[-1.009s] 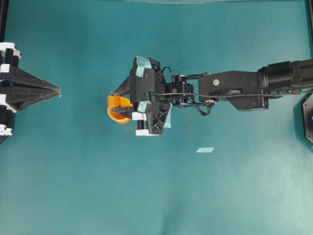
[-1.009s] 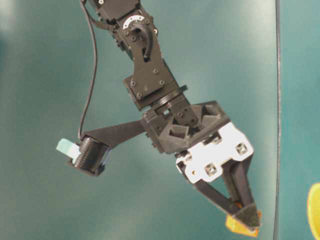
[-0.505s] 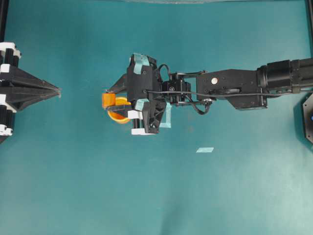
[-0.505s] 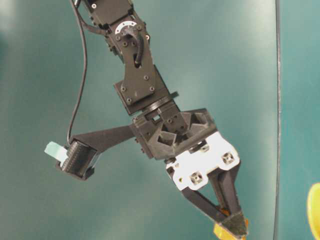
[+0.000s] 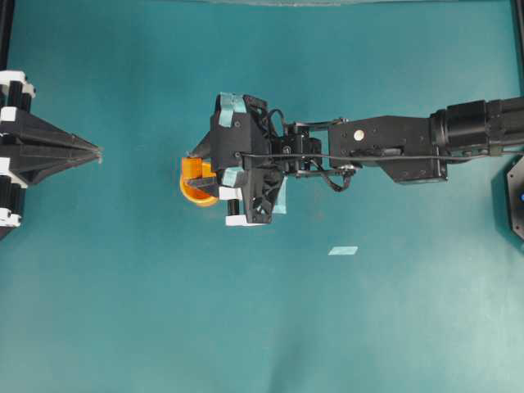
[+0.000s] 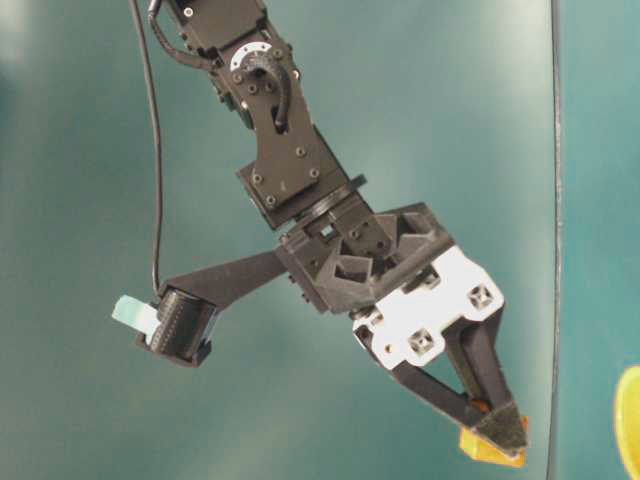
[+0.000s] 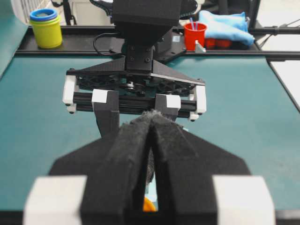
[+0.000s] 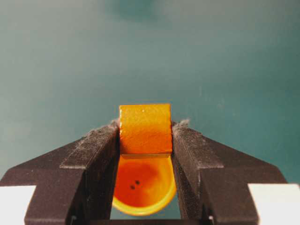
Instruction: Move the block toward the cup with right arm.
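1. Right arm (image 5: 385, 151): your black jointed arm reaches in from the 3 o'clock edge of the overhead view toward the middle of the teal table (image 5: 147, 311).
2. Right gripper (image 8: 145, 129): you have its two padded fingers pinching the block between their tips, one pad flat on each side face.
3. Block (image 8: 145, 129): your small orange cube, plain-faced, is held off the table. In the right wrist view it sits directly at 12 o'clock of the cup, overlapping its far rim.
4. Cup (image 8: 143, 185): the round yellow-orange cup, darker orange inside, stands open side up below the fingers. In the overhead view it shows at 9 o'clock of the gripper body, partly hidden by it.
5. Left gripper (image 7: 151, 140): your parked unit at the 9 o'clock edge of the overhead view, well apart from the cup. Its padded fingers are pressed together at the tips and hold nothing.
6. Tape strip (image 5: 343, 250): one pale strip lies flat on the table, at 5 o'clock of the right gripper, apart from everything.
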